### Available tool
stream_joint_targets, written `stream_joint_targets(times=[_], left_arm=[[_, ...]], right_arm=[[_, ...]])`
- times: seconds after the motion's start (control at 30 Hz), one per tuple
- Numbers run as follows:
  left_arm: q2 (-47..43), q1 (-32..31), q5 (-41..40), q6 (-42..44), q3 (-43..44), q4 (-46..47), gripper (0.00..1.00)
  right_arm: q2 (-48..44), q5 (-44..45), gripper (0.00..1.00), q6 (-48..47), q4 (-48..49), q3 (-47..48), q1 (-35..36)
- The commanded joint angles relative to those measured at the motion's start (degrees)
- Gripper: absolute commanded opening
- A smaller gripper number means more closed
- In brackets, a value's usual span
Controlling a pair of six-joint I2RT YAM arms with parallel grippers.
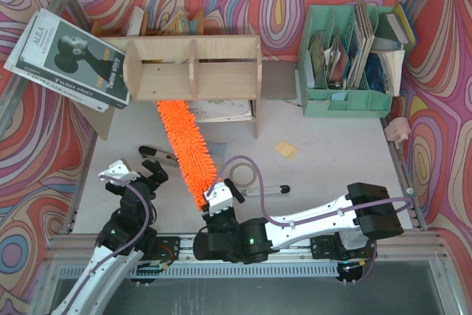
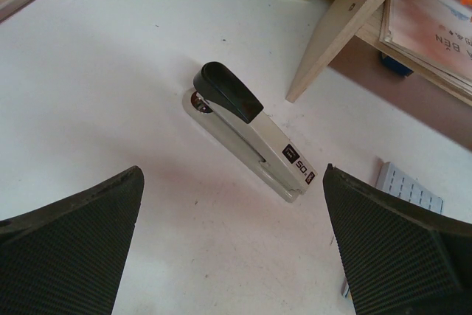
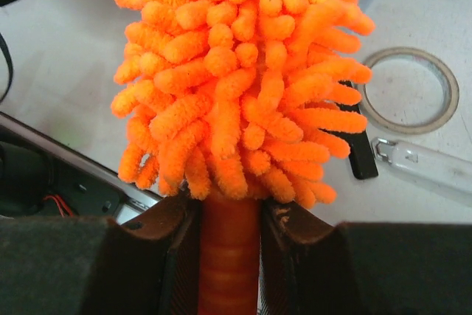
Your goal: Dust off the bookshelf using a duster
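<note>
The light plywood bookshelf stands at the back of the table, and one of its legs shows in the left wrist view. The orange fluffy duster lies slanted, its far tip at the shelf's lower front edge under the left compartment. My right gripper is shut on the duster's orange handle just below the fluff, with both fingers pressed against the handle. To the left of the duster my left gripper hangs open above the table with nothing between its fingers.
A grey-and-black stapler lies just ahead of the left gripper. A tape ring and a pen-like tool lie right of the duster. A mint-green file organiser stands back right, a book leans back left, and papers lie under the shelf.
</note>
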Motion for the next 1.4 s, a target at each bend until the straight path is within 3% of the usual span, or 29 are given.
stream_joint_targets(times=[0.0,0.1,0.27,0.43,0.53,0.67,0.77,0.9,1.03,1.37], left_arm=[[0.27,-0.04,0.48,0.46,-0.87,1.53,0.98],[0.38,-0.08,0.58,0.46,-0.86,1.56,0.98],[0.37,-0.1,0.53,0.51,-0.88,1.62,0.98],[0.63,-0.03,0.59,0.55,-0.86,1.82,0.98],[0.73,-0.14,0.64,0.55,-0.86,1.88,0.98],[0.76,-0.04,0.65,0.55,-0.86,1.91,0.98],[0.74,-0.1,0.63,0.55,-0.86,1.85,0.98],[0.57,-0.07,0.68,0.55,-0.9,1.82,0.98],[0.73,-0.08,0.74,0.61,-0.86,1.91,0.98],[0.75,-0.15,0.76,0.62,-0.86,1.87,0.98]], right_arm=[[0.32,3.44,0.0,-8.8,7.69,3.98,0.53],[-0.05,8.39,0.0,2.75,-3.52,5.08,0.53],[-2.06,14.65,0.0,31.94,-26.67,5.33,0.51],[0.14,15.06,0.0,44.63,-38.51,7.84,0.58],[2.59,14.96,0.0,43.06,-40.7,10.98,0.67],[2.6,15.21,0.0,31.0,-31.22,10.92,1.44],[0.06,15.75,0.0,31.42,-29.56,8.27,1.55],[-2.04,16.75,0.0,44.04,-40.0,6.49,1.55],[1.64,16.32,0.0,69.71,-63.0,8.84,1.53],[3.27,12.75,0.0,73.18,-63.29,7.09,1.32]])
